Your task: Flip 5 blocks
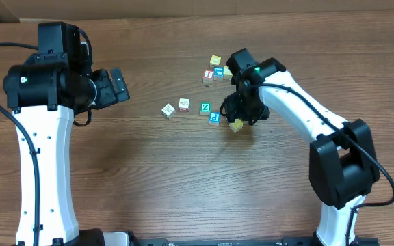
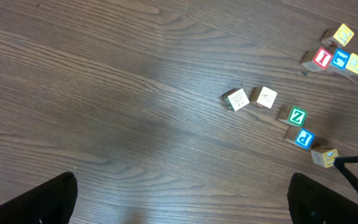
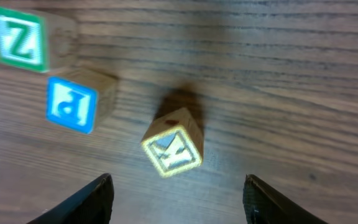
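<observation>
**Right pincer open over the yellow block**

Your right pincer point(image 3: 179, 198) stands open and grasps nothing. Only its two dark fingertips point(image 3: 95, 199) show, cut off at the bottom edge of the wrist view. From overhead the wrist body hides them.

The yellow block point(image 3: 173, 146) lies free on the desk point(image 1: 183, 191) between the line of the two tips and just ahead of them, touching neither. It is a cube, so no side is longer. It sits skewed, one corner toward the camera, with its yellow-framed face turned up at you. The drawing on that face is too blurred to read.

Just beside it lies the blue "P" block point(image 3: 72, 104), its letter upside down in this view. Next is the green "Z" block point(image 3: 18, 38), near the frame's left edge. The two whitish blocks point(image 1: 176, 107) carry the diagonal row on toward the left arm; their drawings are too faint to make out.

A cluster of other cubes point(image 1: 216, 70) sits apart at the far side.

Your left pincer point(image 2: 182, 199) hangs wide open well away from the row, holding nothing.
</observation>
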Robot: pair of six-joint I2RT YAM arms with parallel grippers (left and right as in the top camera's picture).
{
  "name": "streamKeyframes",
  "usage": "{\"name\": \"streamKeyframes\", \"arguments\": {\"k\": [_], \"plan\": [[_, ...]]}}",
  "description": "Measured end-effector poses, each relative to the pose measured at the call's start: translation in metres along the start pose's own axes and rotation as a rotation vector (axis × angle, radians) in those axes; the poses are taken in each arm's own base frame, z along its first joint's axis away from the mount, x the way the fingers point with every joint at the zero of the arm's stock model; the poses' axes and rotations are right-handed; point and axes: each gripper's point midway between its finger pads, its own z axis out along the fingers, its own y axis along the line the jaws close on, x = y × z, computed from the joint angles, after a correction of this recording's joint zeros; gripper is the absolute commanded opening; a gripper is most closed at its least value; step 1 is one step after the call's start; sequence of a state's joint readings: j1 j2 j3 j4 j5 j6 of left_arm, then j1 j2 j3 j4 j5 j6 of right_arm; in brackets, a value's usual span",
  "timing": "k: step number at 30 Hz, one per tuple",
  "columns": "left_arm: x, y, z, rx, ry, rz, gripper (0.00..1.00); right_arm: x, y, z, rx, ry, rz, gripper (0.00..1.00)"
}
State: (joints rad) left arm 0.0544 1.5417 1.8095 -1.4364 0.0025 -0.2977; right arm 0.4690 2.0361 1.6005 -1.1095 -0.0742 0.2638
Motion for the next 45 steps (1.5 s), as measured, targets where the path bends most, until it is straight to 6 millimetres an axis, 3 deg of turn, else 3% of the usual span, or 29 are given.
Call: {"name": "streamKeyframes", "arguments": {"k": [8, 16, 21, 25, 35, 45], "plan": [[-0.001, 0.000, 0.011, -0.010, 0.031, 0.000, 1.00, 0.006, -0.006, 0.025, 0.007, -0.004, -0.010, 0.64], [0.002, 0.001, 0.038, -0.035, 0.116, 0.000, 1.00, 0.015, -0.009, 0.049, -0.009, -0.004, -0.107, 0.58], [0.005, 0.002, 0.046, -0.046, 0.150, 0.000, 1.00, 0.000, -0.003, 0.049, -0.027, -0.068, -0.134, 0.48], [0.005, 0.002, 0.046, -0.046, 0.152, 0.000, 1.00, -0.007, -0.001, 0.048, -0.035, -0.098, -0.144, 0.46], [0.006, 0.002, 0.046, -0.047, 0.155, 0.000, 1.00, 0.000, -0.003, 0.048, -0.026, -0.065, -0.141, 0.31], [0.006, 0.002, 0.046, -0.048, 0.157, 0.000, 1.00, 0.012, -0.005, 0.027, -0.002, 0.023, -0.077, 0.26]]}}
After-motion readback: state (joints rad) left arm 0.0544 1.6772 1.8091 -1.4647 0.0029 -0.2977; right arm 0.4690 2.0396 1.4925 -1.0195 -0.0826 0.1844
